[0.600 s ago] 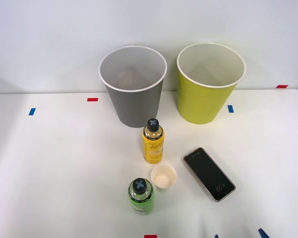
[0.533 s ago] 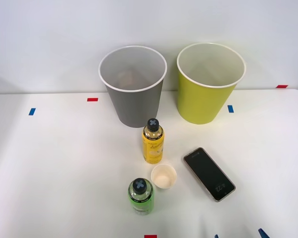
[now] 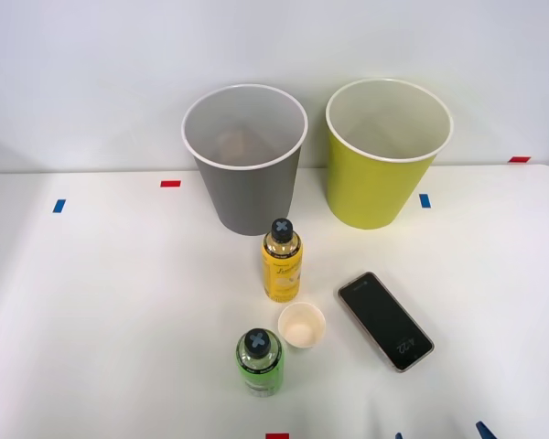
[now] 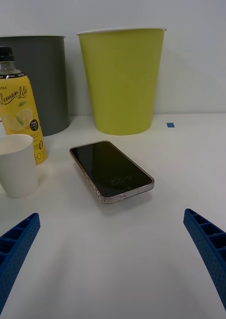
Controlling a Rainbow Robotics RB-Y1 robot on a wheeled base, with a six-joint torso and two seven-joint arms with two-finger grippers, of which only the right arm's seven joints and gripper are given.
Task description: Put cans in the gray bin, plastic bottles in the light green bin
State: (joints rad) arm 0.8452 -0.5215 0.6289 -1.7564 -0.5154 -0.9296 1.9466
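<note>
On the white table [image 3: 91, 311], from left to right: the round gray bin [image 3: 247, 187]; 2 upright plastic bottles, green-labelled [image 3: 260, 362] and yellow-labelled [image 3: 282, 261], in front of it; and the round light green bin [image 3: 384, 160]. The right gripper [image 4: 113, 269] is spread wide, holding nothing, low over the table, facing a dark smartphone [image 4: 112, 170]. No bottle is binned; judged step: approach. Next move: swing left to a bottle.

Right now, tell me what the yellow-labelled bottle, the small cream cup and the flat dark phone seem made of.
The yellow-labelled bottle: likely clear plastic, with a glossy printed wrap and a dark cap. The small cream cup: probably paper, matte, with a thin rolled rim. The flat dark phone: apparently a glass face that reflects light, in a pale, shiny frame, perhaps metal.
</note>
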